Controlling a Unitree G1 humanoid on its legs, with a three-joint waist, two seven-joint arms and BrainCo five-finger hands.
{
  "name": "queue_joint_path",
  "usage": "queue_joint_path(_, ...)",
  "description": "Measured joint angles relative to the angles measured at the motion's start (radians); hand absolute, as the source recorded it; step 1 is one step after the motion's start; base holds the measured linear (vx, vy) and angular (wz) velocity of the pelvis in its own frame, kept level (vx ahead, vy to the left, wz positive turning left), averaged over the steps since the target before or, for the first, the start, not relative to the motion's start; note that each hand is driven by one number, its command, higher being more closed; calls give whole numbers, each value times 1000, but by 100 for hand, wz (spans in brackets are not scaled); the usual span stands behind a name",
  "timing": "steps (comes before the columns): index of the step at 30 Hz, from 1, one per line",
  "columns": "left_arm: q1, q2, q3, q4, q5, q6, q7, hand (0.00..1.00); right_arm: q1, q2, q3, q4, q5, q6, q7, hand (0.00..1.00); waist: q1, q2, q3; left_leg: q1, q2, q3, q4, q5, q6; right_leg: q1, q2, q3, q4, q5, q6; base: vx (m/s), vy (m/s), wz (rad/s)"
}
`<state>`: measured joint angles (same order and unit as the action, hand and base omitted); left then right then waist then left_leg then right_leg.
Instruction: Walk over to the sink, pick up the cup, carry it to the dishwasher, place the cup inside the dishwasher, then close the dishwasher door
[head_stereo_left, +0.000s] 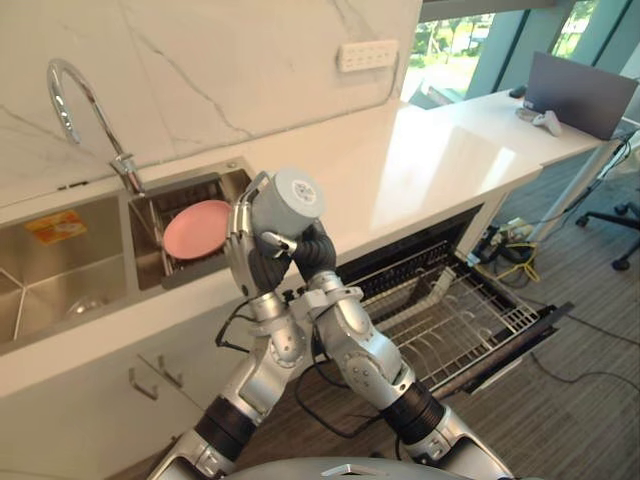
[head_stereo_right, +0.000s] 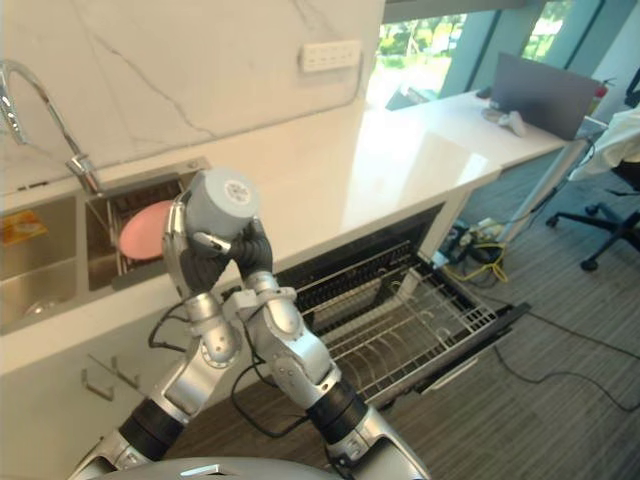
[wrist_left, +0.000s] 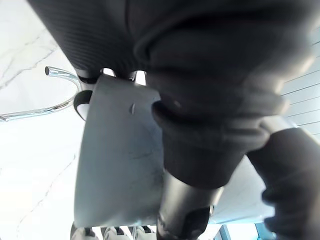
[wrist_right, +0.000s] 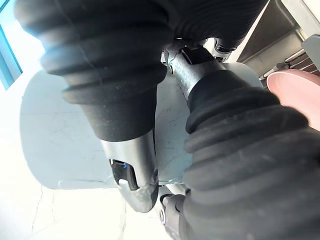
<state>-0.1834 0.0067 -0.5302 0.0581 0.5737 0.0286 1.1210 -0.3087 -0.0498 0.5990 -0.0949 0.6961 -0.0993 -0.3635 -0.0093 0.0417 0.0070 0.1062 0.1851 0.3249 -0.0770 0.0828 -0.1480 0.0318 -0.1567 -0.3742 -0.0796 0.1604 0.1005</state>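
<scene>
Grey and matt, the cup (head_stereo_left: 285, 200) is up in the air over the front edge of the countertop (head_stereo_left: 420, 160), tipped so that one round flat end faces the camera. The left hand (head_stereo_left: 241, 240) curls its fingers round the cup's side. The right hand (head_stereo_left: 314, 254) is open next to it, not yet gripping.

To carry it well, the right hand should close on it and the left then let go before the robot turns right toward the pulled-out dishwasher rack (head_stereo_left: 455, 315). The cup should then go down between the wires, clear of the front rail. The rack has room among its tines and sits above the lowered dishwasher door (head_stereo_left: 545, 325).

Farther off, at the countertop's left end, the small sink compartment (head_stereo_left: 150, 212) holds a tilted pink plate (head_stereo_left: 197, 229). The larger basin (head_stereo_left: 60, 275) lies beside it, and the faucet (head_stereo_left: 75, 85) rises behind them.
</scene>
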Motion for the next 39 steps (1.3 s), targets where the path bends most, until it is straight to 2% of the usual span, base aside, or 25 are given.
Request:
queue_joint_path(5,-17,1,10,0,-1,2,-1,100,-37,0,5,6,-29,16,-30,0,1,0,0,-2,0,-2,-5,2,2,-1,-1,-2,0,-2,-3,0,0,0)
queue_joint_path(14,-22,5,12,-7,-1,2,-23,100,-45,0,-5,8,-36,20,-27,0,1,1,-9,-18,0,-21,-6,13,0,-4,-1,-18,0,0,-3,1,1,5)
queue_joint_path(21,-19,22,14,-9,0,1,-43,100,-57,0,-9,34,-34,20,-3,0,11,1,-13,-17,1,-23,-6,15,1,-2,-1,-19,0,7,-3,0,0,0)
queue_joint_path(32,17,34,18,-48,1,-18,-43,100,-58,-2,-18,34,-9,20,83,0,25,2,-13,-17,1,-25,-7,15,-3,-2,-1,-18,-1,3,-6,0,0,0)
queue_joint_path(33,19,34,19,-48,1,-20,-43,100,-58,-2,-19,35,5,20,90,100,25,2,-13,-17,1,-25,-7,15,-3,-2,-1,-18,-1,3,-6,0,0,0)
queue_joint_path(39,37,66,21,-52,29,-48,-42,100,-63,-17,-22,36,57,17,135,100,36,3,-13,-18,1,-26,-7,15,-4,-2,-1,-18,-1,3,-7,0,0,0)
